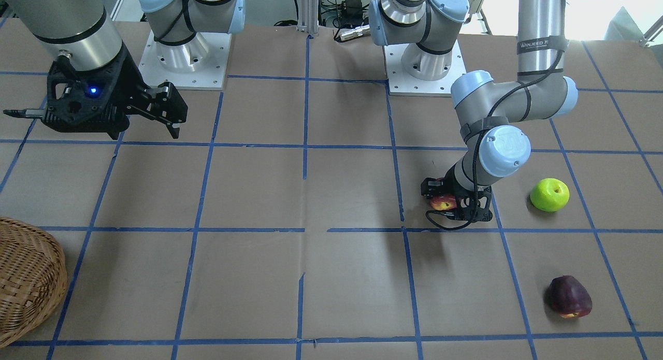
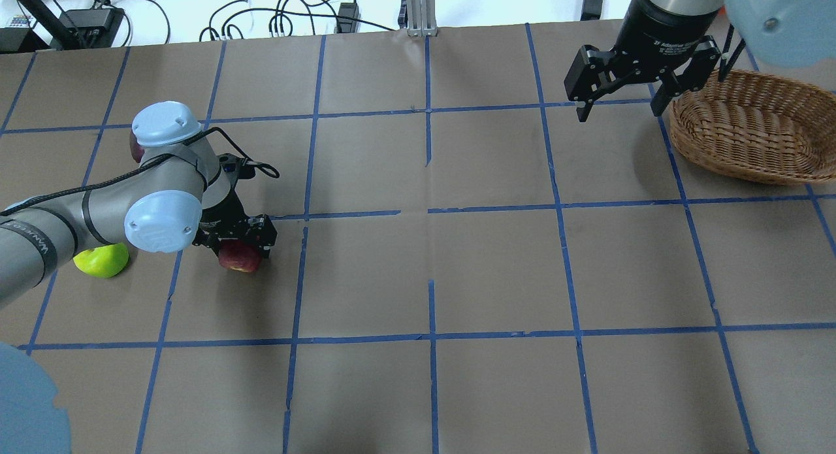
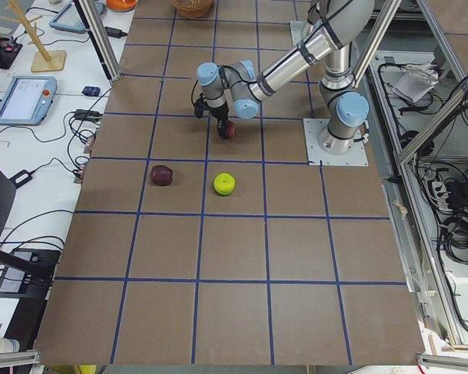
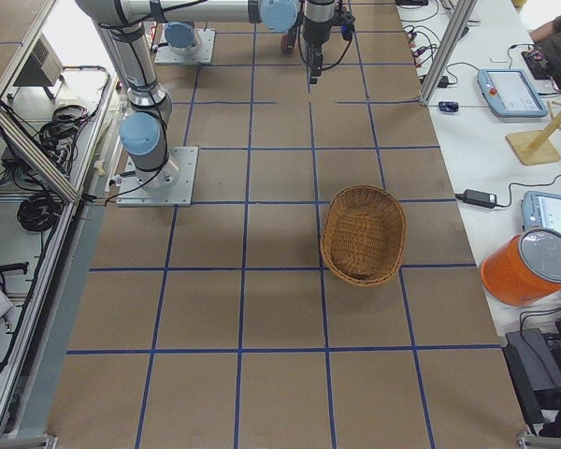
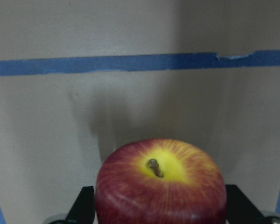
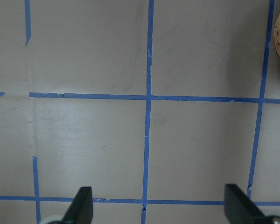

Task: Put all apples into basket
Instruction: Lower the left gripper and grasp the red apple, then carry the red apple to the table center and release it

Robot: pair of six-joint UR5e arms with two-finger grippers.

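My left gripper is low at the table, closing on the red apple with a yellow top, its fingers still open around it. The red apple sits just on my side of the middle tape line. The lime green apple lies beside my left arm, and the dark maroon apple lies farther out. My right gripper is open and empty, high above the table, next to the wicker basket, which is empty.
Brown table marked with a blue tape grid. My left arm's elbow partly covers the green apple in the overhead view. The arm base plates stand at the robot's side. The basket is at the table's far right.
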